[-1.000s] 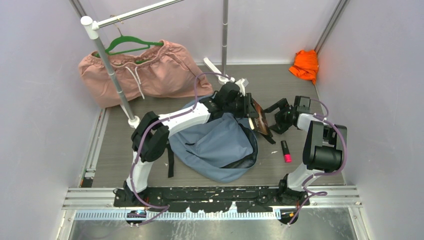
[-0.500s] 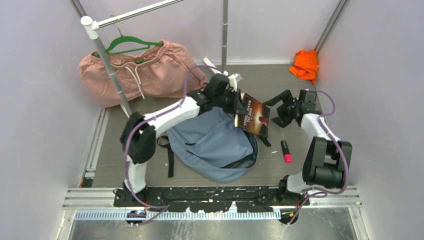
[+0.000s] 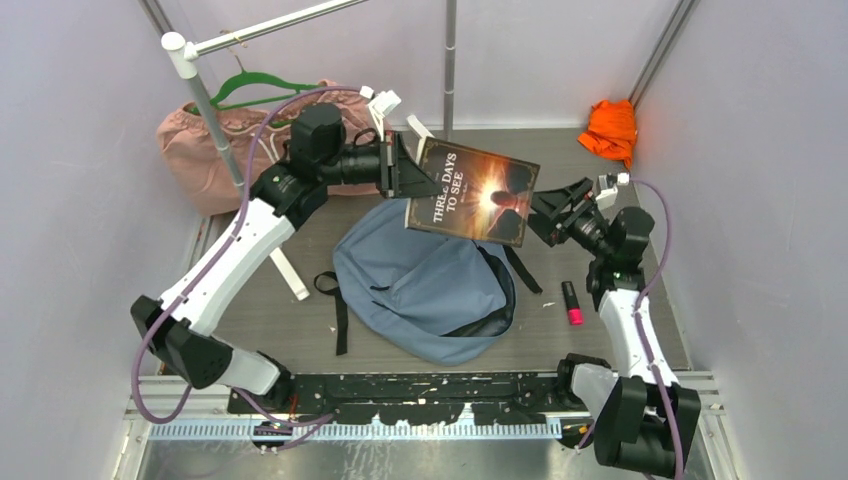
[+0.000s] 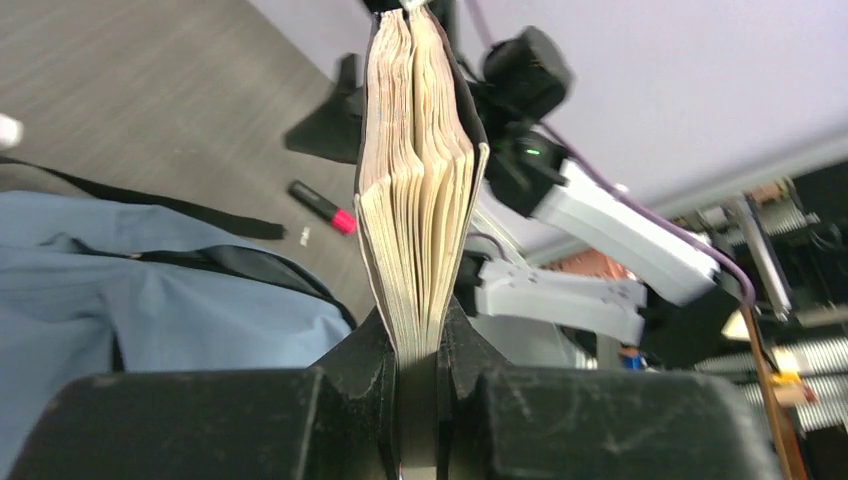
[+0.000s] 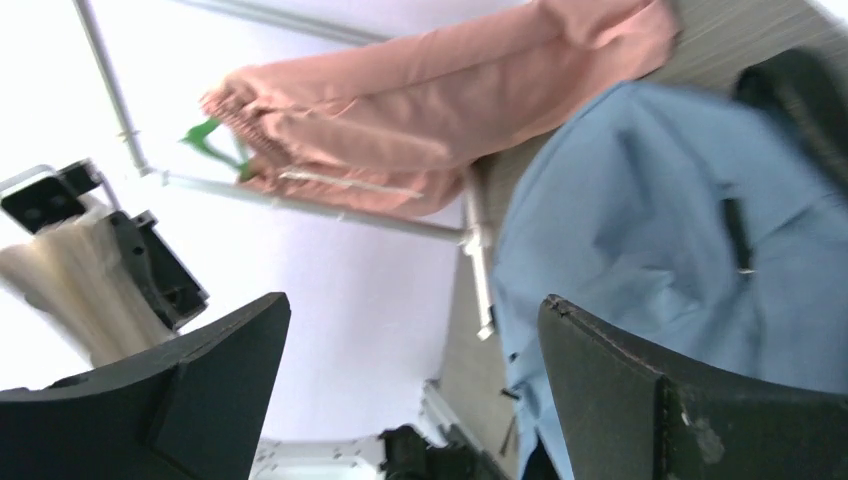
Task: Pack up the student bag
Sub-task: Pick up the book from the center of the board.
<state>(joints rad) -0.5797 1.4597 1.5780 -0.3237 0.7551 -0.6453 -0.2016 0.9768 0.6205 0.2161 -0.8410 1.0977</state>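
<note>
Far left hangs a pink garment [image 3: 205, 150]. The left arm [image 3: 235, 250] is raised, its jaws pinching the edge of 1 book [image 3: 475, 192], held in the air above the far end of the student bag [image 3: 420, 290]. The bag lies flat mid-tabletop [image 3: 560, 150], between the 2 arms. Right of it lies a pink-tipped marker [image 3: 572, 303]. The jaws of the right arm [image 3: 625, 320] are spread wide, empty, near the book's right edge. An orange cloth [image 3: 610, 128] sits far right.

The jaws pinch a thick book [image 4: 415, 180], page edges facing the camera. Beside it the student bag [image 4: 130, 300] lies on the counter [image 4: 150, 100], a red-capped marker [image 4: 322, 207] beyond.
</note>
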